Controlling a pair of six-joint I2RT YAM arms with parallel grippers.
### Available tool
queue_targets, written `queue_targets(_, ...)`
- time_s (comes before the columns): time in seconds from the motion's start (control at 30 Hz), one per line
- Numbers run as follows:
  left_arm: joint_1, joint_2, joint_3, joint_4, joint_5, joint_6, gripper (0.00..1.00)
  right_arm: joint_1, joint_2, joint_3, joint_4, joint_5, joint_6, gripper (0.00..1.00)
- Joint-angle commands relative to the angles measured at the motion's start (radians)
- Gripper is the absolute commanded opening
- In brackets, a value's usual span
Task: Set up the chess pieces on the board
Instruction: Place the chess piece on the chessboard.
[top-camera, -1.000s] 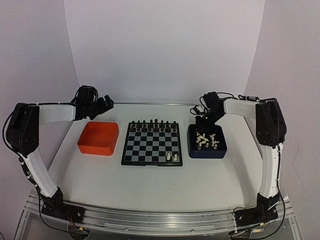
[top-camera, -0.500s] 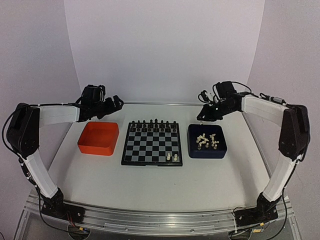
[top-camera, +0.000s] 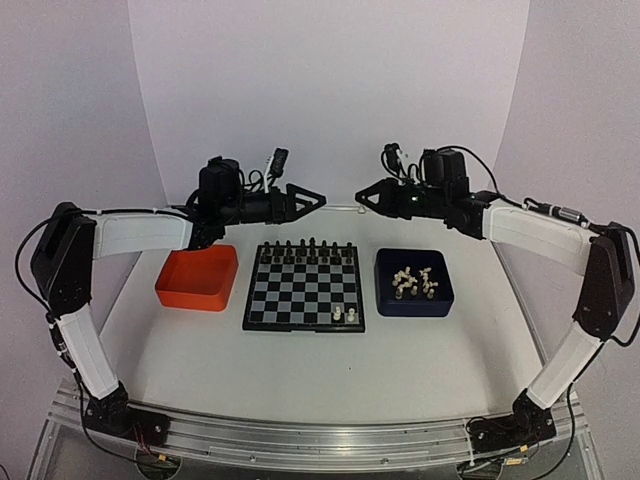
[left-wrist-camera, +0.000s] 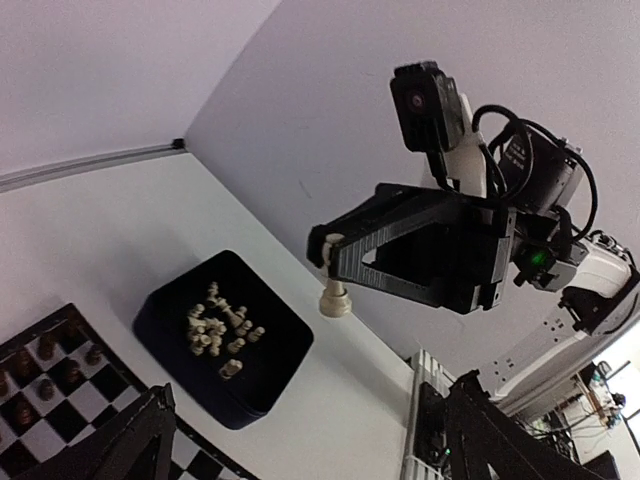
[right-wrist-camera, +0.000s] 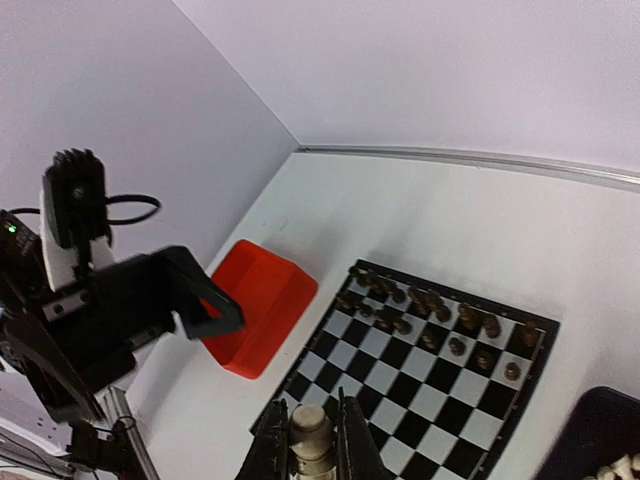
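Above the board (top-camera: 304, 287), toward its 12 o'clock edge: right tool (top-camera: 362, 196) pinching a cream chessman (right-wrist-camera: 312, 432) in a narrow grip, facing the left tool (top-camera: 312, 202), spread wide. Resting in the middle of the bench (top-camera: 300, 370), the board, with black chessmen (top-camera: 305, 247) along its 12 o'clock edge and two cream pieces (top-camera: 344, 314) near 5 o'clock. Heaped in the dark blue tray (top-camera: 415, 307) at 3 o'clock, more cream pieces (top-camera: 413, 278); at 9 o'clock, the orange tray (top-camera: 195, 298).
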Motion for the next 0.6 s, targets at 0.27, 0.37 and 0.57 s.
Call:
queue_targets(0.27, -0.027, 0.082, 0.123, 0.078, 0.200, -0.054, 0.82, 0.110, 0.024, 0.039, 0.231, 0.020, 0.184, 0.00)
queue_targets(0.37, -0.027, 0.090, 0.123, 0.104, 0.218, -0.078, 0.79, 0.125, 0.040, 0.052, 0.236, 0.028, 0.186, 0.00)
queue_targets(0.57, -0.027, 0.108, 0.135, 0.117, 0.236, -0.106, 0.60, 0.150, 0.067, 0.075, 0.244, 0.018, 0.177, 0.00)
